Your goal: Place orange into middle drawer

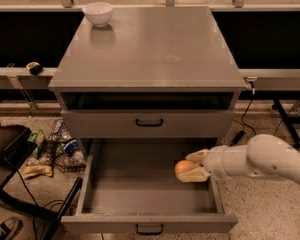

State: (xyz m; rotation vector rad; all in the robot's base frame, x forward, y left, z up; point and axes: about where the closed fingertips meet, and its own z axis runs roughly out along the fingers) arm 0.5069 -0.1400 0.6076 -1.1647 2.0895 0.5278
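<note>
The orange is a small round fruit held in my gripper, which reaches in from the right on a white arm. The fingers are shut around the orange, just above the floor at the right side of the open middle drawer. This drawer is pulled out at the bottom of the grey cabinet, with a small black handle on its front. The drawer floor holds nothing else that I can see.
A shut grey drawer front with a black handle sits directly above. A white bowl stands at the back left of the cabinet top. Snack bags and a wire basket lie on the floor to the left.
</note>
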